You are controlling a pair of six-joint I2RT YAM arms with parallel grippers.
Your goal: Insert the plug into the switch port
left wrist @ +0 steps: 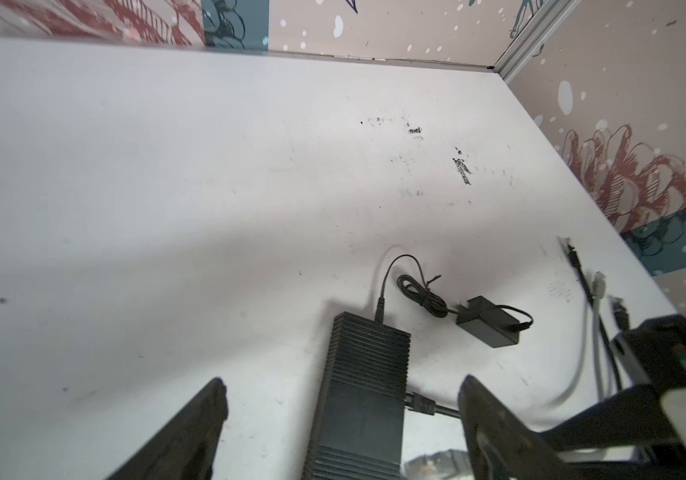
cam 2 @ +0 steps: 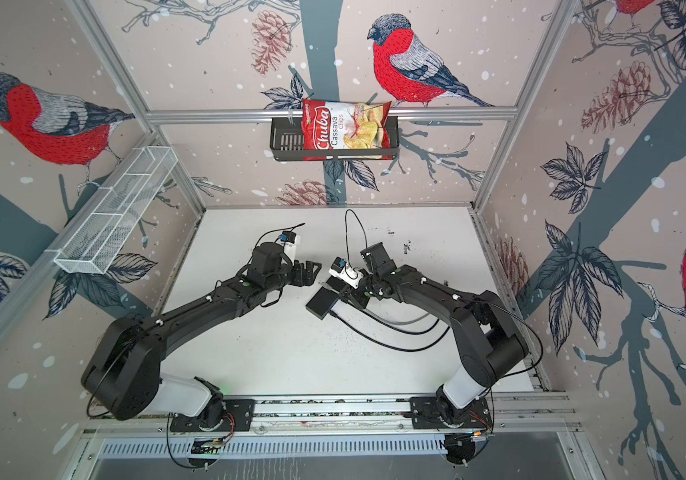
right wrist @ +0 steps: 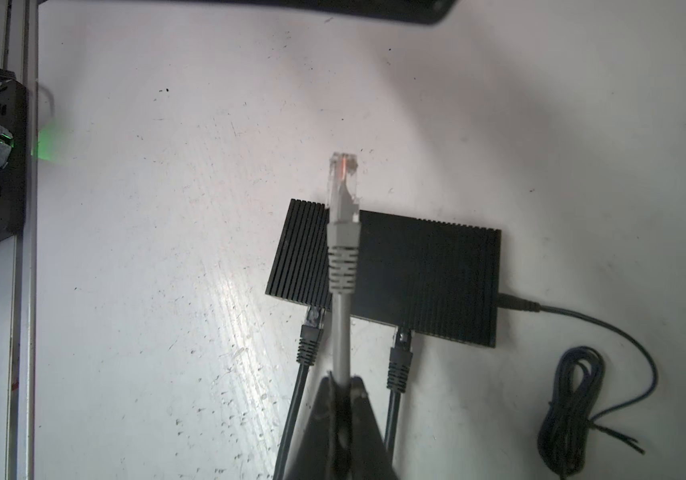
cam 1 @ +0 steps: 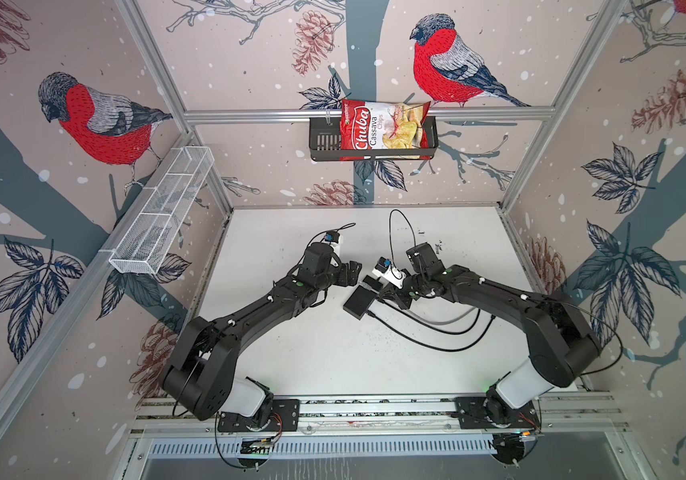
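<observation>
Both top views look down from high above the front rail point(cam 1: 374, 409) at 6 o'clock, taking in the whole table point(cam 1: 333, 353). The left wrist camera faces 2 o'clock, the right wrist camera 9 o'clock, each close over the switch box point(left wrist: 362, 395) point(right wrist: 416, 270), which all four views share.

Both arms extend forward, elbows outward, wrists angled toward each other. Left tool point(left wrist: 343, 386): jaws spread wide. Right tool point(right wrist: 341, 380): jaws pinched shut on the grey cable point(right wrist: 341, 332). Tools near, not touching.
</observation>
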